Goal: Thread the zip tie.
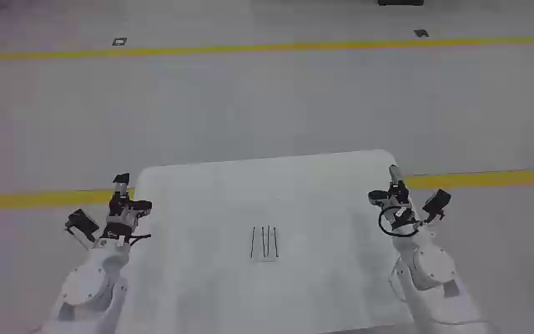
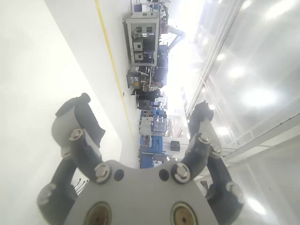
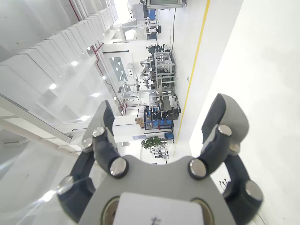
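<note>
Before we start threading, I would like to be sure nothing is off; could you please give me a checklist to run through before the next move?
1. Left gripper open, nothing between its fingers: ok.
2. Right gripper open, nothing between its fingers: ok.
3. Zip ties lying on the table, four side by side, between the two arms and apart from both grippers: ok.
4. A tie grasped and ready to thread: not ok, none is held yet.
5. Which end of each tie carries the head: cannot tell, too small to see.
</note>
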